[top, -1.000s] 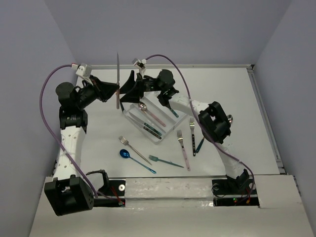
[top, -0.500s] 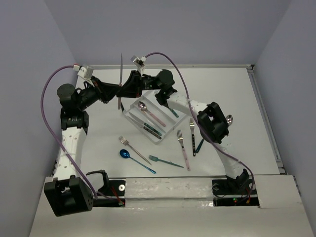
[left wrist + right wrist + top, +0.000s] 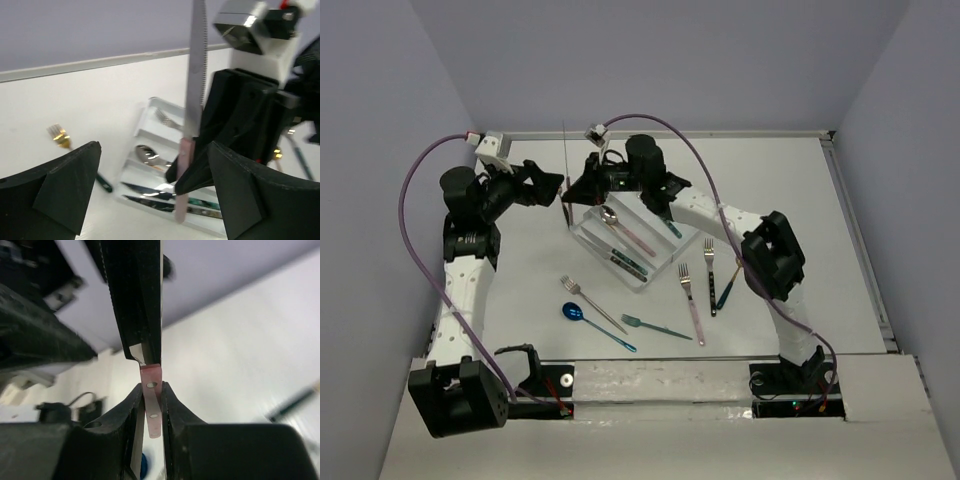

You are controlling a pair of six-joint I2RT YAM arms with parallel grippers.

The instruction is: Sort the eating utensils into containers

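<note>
A pink-handled knife [image 3: 564, 160] stands upright in the air left of the white tray [image 3: 642, 284]. My right gripper [image 3: 571, 193] is shut on its pink handle [image 3: 152, 410], the blade rising above the fingers. My left gripper [image 3: 549, 186] is open just left of the knife, its fingers [image 3: 75, 175] wide on either side without touching it [image 3: 196, 75]. The tray [image 3: 145, 117] holds a spoon [image 3: 608, 215], two knives [image 3: 626, 262] and other pieces in its long compartments.
Loose utensils lie in front of the tray: a silver fork [image 3: 578, 295], a blue spoon [image 3: 573, 311], a teal-handled fork [image 3: 655, 326], a pink-handled fork [image 3: 691, 300] and a dark fork [image 3: 709, 270]. A gold-headed fork [image 3: 59, 135] lies left of the tray.
My right gripper closed on the knife's pink handle. My left gripper then opened, let go of the knife and drew back slightly to the left.
</note>
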